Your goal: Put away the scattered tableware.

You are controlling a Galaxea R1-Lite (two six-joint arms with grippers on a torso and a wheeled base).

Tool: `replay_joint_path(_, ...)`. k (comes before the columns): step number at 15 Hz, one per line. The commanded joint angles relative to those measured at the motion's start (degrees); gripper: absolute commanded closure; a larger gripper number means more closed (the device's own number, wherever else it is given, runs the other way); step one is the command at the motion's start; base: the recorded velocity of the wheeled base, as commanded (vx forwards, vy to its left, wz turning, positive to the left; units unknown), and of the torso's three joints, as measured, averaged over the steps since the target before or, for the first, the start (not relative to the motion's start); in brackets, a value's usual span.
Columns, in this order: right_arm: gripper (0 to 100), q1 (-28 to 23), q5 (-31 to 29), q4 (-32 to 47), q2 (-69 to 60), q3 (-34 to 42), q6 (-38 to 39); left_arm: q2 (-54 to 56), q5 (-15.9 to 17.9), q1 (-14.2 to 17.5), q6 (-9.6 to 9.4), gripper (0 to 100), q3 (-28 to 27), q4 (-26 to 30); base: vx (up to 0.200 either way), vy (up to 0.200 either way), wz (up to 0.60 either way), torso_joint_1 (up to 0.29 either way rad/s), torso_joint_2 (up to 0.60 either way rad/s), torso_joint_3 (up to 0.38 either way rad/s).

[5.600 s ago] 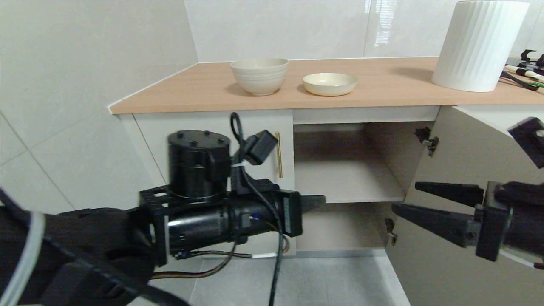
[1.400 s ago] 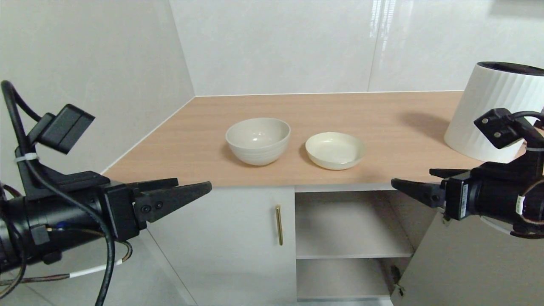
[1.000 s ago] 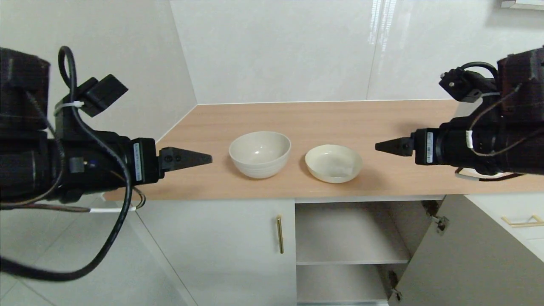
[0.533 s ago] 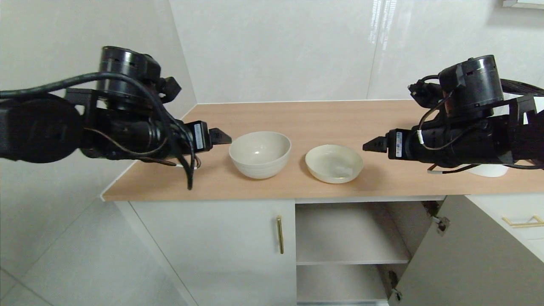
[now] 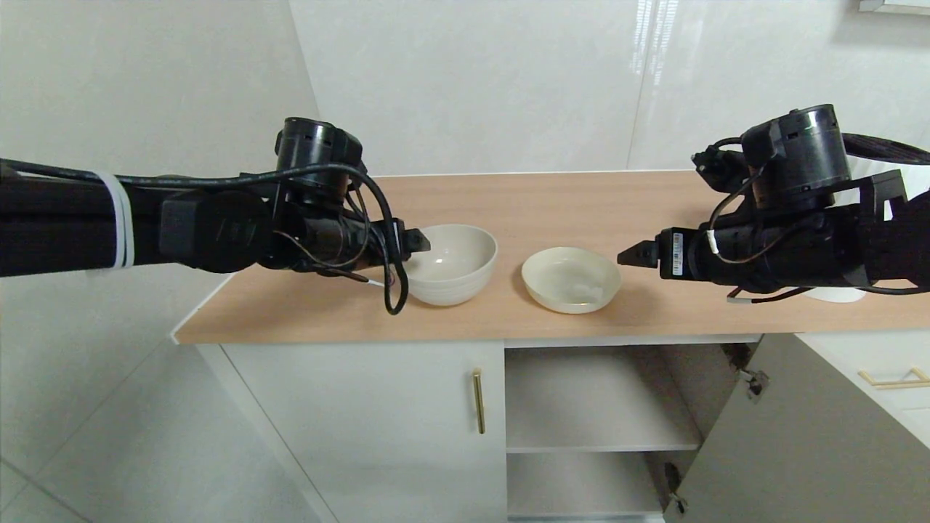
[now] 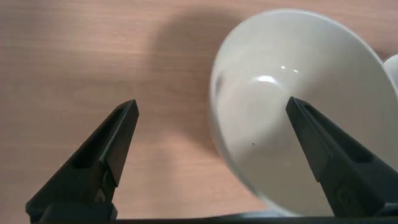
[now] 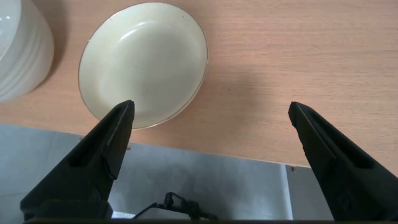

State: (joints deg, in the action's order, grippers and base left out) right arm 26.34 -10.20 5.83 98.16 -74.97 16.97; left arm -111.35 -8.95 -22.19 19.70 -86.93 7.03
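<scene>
Bowl [image 5: 454,265] and dish [image 5: 570,280] sit side by side above open cabinet [image 5: 596,396].

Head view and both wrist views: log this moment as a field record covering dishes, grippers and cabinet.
deep bowl: upright on the counter, toward the robot's left
shallow dish: right of the bowl, apart from it
left gripper: open, one finger over the bowl's inside, the other outside its rim
right gripper: open, at the dish's right rim
cabinet: below the counter, right door open, left door shut
</scene>
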Motion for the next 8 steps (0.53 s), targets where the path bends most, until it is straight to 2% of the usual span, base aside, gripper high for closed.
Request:
replay_joint_path(1,0,0.02,0.01,-0.03,0.02,-0.09,-0.01,-2.21,-0.02,-0.58,-0.01,100,-0.70,0.09,0.000,0.000,0.00,0.000,0.00,0.000)
replay_joint_path(6,0,0.02,0.10,0.06,0.81,0.00,-0.01,-2.29,-0.10,-1.98,0.34,100,-0.43,0.09,0.000,0.000,0.00,0.000,0.00,0.000)
replay_joint_path(8,0,0.02,0.01,0.06,1.95,-0.17,-0.09,0.96,-0.19,-2.69,1.48,100,0.80,0.09,0.000,0.000,0.00,0.000,0.00,0.000)
